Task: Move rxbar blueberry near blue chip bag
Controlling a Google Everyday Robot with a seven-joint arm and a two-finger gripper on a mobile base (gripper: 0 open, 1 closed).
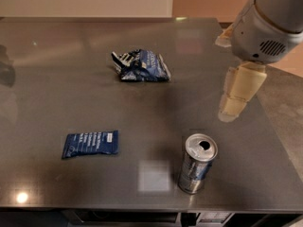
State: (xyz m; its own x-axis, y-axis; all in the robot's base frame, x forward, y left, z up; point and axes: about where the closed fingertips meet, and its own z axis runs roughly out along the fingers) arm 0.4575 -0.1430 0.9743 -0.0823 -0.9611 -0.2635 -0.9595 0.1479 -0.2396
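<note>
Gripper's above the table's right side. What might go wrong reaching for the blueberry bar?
1. The upright open can stands near the path between the gripper and the rxbar blueberry; a low, direct sweep may tip it.
2. The bar lies flat on the smooth table, so it may slide rather than lift.
3. The blue chip bag is similarly coloured; easy to mistarget.

Cream-coloured gripper [231,109] hanging at the right, pointing down and slightly left, bulky grey wrist housing [265,30] directly above it, running off past the top-right corner
</note>
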